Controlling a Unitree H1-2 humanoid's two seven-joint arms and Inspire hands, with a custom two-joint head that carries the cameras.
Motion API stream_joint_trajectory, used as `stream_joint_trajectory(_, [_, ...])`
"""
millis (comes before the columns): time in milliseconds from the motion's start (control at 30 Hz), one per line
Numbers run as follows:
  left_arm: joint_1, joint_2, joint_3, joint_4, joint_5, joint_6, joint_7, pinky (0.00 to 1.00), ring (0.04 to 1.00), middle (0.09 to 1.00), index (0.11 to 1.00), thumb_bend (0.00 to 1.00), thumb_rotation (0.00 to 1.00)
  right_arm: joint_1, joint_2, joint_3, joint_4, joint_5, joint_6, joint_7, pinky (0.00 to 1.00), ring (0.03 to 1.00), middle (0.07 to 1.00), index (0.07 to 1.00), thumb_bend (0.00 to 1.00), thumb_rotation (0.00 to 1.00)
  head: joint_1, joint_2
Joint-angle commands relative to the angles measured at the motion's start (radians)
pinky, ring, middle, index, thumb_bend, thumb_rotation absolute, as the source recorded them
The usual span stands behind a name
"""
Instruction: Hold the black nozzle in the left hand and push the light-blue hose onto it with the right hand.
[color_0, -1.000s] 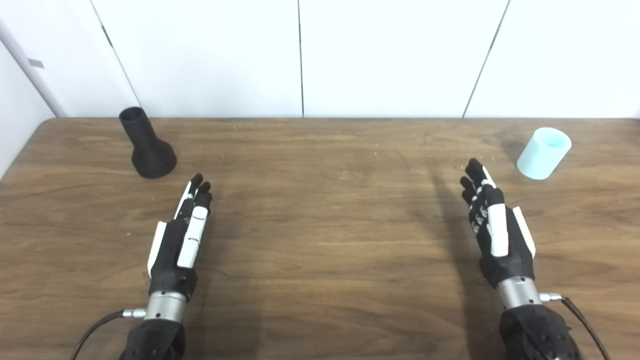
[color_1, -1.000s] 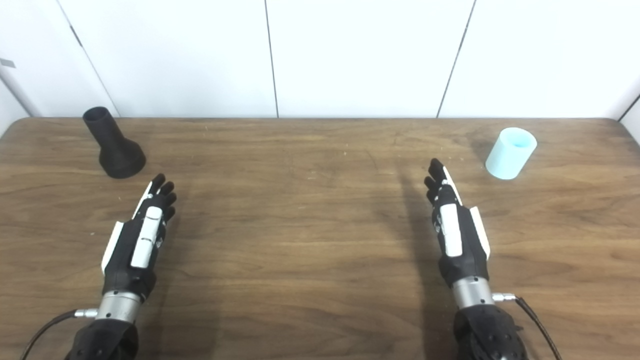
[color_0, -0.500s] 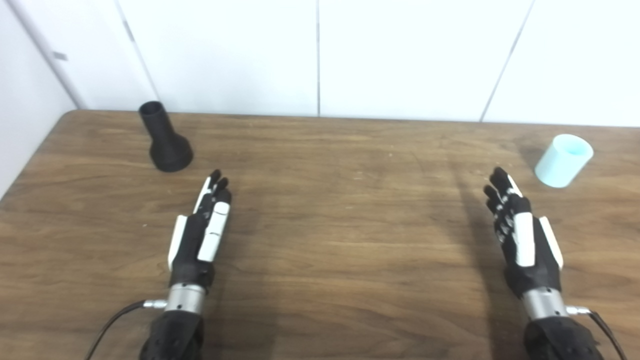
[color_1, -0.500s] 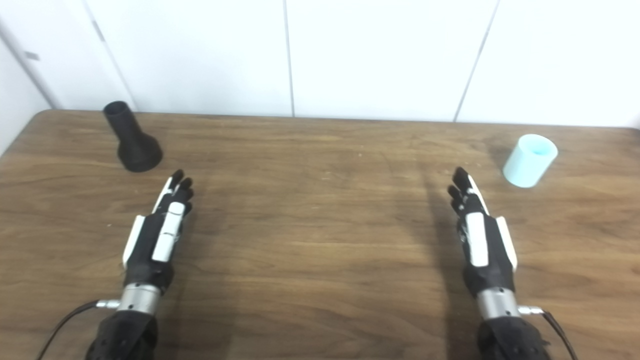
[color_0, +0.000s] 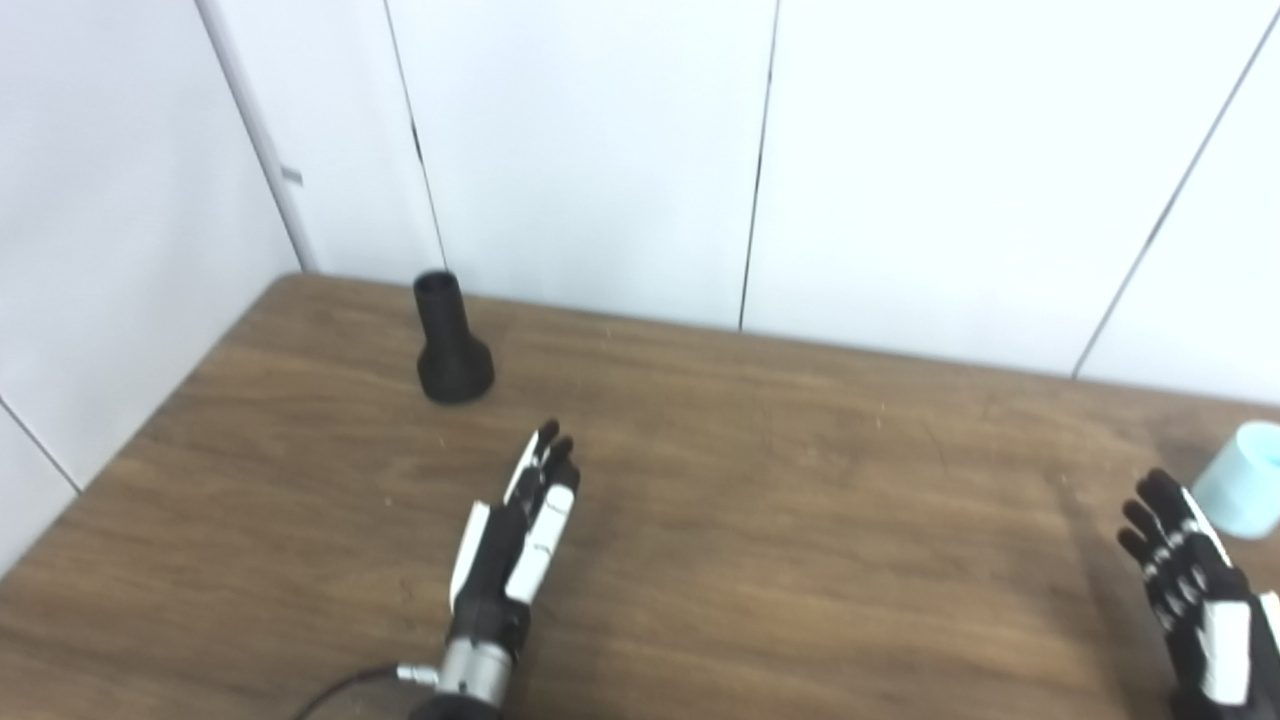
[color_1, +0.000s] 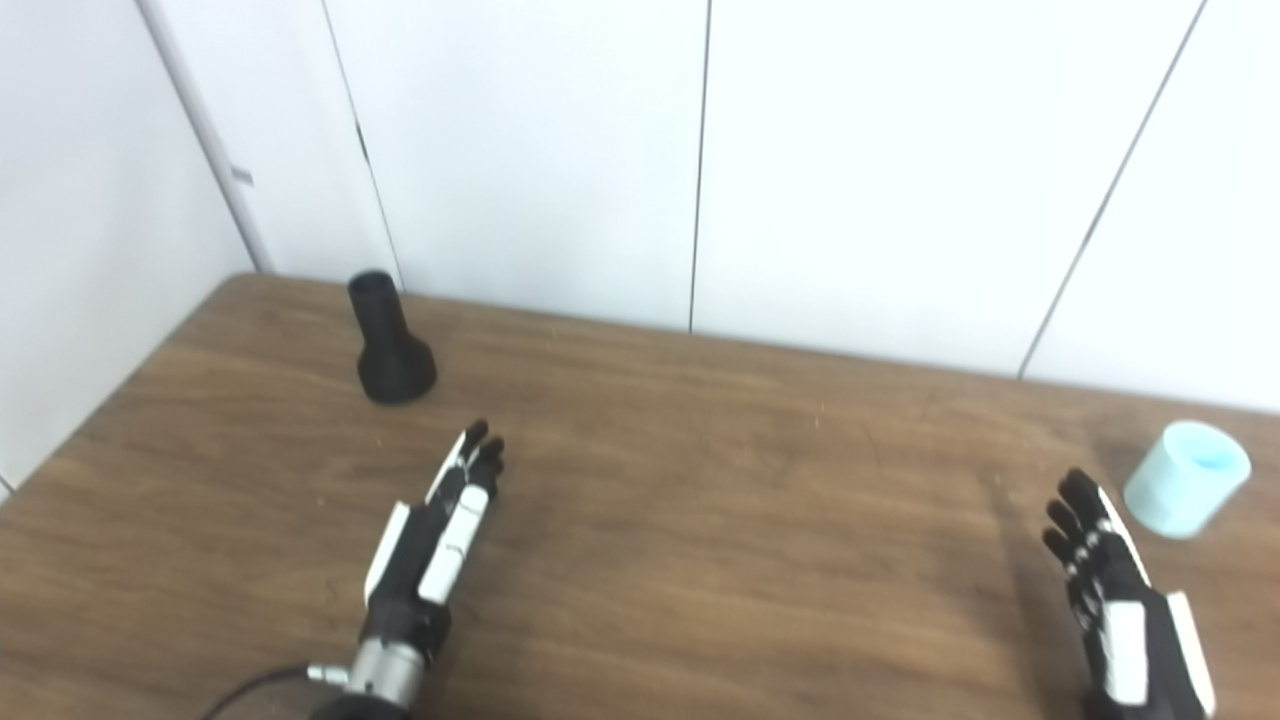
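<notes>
Starting from the left, the black nozzle (color_1: 391, 343) stands upright on its wide base on the surface (color_1: 700, 500), at about 11 o'clock from your left hand (color_1: 432, 540), which is held above the surface with fingers straight and holds nothing; if you reach fast, your fingertips can hit the narrow neck and tip it over, because it is tall for its base. At the right, the light-blue hose (color_1: 1187, 478) stands just beside your right hand (color_1: 1120, 610) at about 1 o'clock, and this hand is also stretched out and empty, so a careless approach can push the light piece toward the surface edge.
</notes>
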Motion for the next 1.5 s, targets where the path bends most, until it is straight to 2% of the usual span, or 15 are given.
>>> stream_joint_trajectory(0, [-0.006, -0.02, -0.009, 0.011, 0.008, -0.039, 0.01, 0.97, 0.96, 0.956, 0.966, 0.41, 0.86, 0.022, 0.0, -0.003, 0.06, 0.022, -0.051, 0.02, 0.93, 0.956, 0.961, 0.944, 0.64, 0.99, 0.007, -0.004])
stream_joint_trajectory(267, [-0.02, -0.033, -0.021, 0.048, 0.018, -0.073, 0.015, 0.97, 0.966, 0.961, 0.977, 0.41, 0.86, 0.001, -0.025, -0.013, 0.136, 0.078, -0.093, 0.078, 0.96, 0.988, 0.978, 0.967, 0.55, 1.0, 0.062, -0.031])
stream_joint_trajectory(633, [-0.032, -0.019, -0.012, 0.041, 0.009, -0.075, 0.004, 0.97, 0.97, 0.967, 0.989, 0.45, 0.85, -0.012, -0.027, -0.02, 0.162, 0.106, -0.099, 0.108, 0.99, 1.0, 0.99, 0.98, 0.52, 1.0, 0.049, -0.029])
stream_joint_trajectory(733, [-0.036, -0.009, -0.005, 0.033, 0.012, -0.065, 0.002, 0.97, 0.97, 0.966, 0.983, 0.51, 0.79, -0.009, -0.022, -0.018, 0.154, 0.104, -0.096, 0.107, 0.98, 0.998, 0.987, 0.976, 0.52, 1.0, 0.043, -0.026])
stream_joint_trajectory(867, [-0.036, 0.001, 0.004, 0.013, 0.019, -0.05, 0.003, 0.96, 0.966, 0.962, 0.981, 0.54, 0.71, -0.011, -0.018, -0.016, 0.162, 0.103, -0.103, 0.107, 0.98, 0.995, 0.984, 0.973, 0.52, 1.0, 0.038, -0.021])
stream_joint_trajectory(900, [-0.038, 0.006, 0.008, 0.001, 0.029, -0.041, 0.007, 0.94, 0.96, 0.959, 0.98, 0.55, 0.68, -0.012, -0.017, -0.015, 0.166, 0.103, -0.104, 0.108, 0.98, 0.993, 0.983, 0.972, 0.53, 1.0, 0.038, -0.021])
stream_joint_trajectory(933, [-0.043, 0.012, 0.013, -0.012, 0.045, -0.032, 0.013, 0.92, 0.945, 0.948, 0.973, 0.56, 0.6, -0.014, -0.017, -0.015, 0.171, 0.103, -0.106, 0.109, 0.97, 0.989, 0.98, 0.967, 0.53, 1.0, 0.038, -0.018])
stream_joint_trajectory(1033, [-0.056, 0.025, 0.028, -0.036, 0.087, -0.014, 0.028, 0.89, 0.935, 0.938, 0.961, 0.59, 0.52, -0.018, -0.014, -0.013, 0.183, 0.098, -0.113, 0.108, 0.96, 0.985, 0.977, 0.962, 0.55, 1.0, 0.035, -0.018])
stream_joint_trajectory(1200, [-0.073, 0.044, 0.048, -0.054, 0.122, 0.002, 0.044, 0.87, 0.927, 0.931, 0.953, 0.64, 0.48, -0.023, -0.009, -0.01, 0.197, 0.086, -0.125, 0.104, 0.95, 0.978, 0.971, 0.955, 0.56, 1.0, 0.032, -0.016])
stream_joint_trajectory(1367, [-0.102, 0.066, 0.093, -0.083, 0.113, 0.041, 0.045, 0.85, 0.922, 0.929, 0.947, 0.63, 0.44, -0.029, -0.008, -0.01, 0.218, 0.079, -0.14, 0.1, 0.93, 0.975, 0.966, 0.948, 0.57, 0.99, 0.033, -0.013])
stream_joint_trajectory(1467, [-0.114, 0.076, 0.108, -0.102, 0.115, 0.062, 0.039, 0.87, 0.921, 0.929, 0.947, 0.62, 0.43, -0.034, -0.005, -0.009, 0.234, 0.072, -0.149, 0.096, 0.92, 0.961, 0.961, 0.945, 0.57, 0.98, 0.032, -0.013])
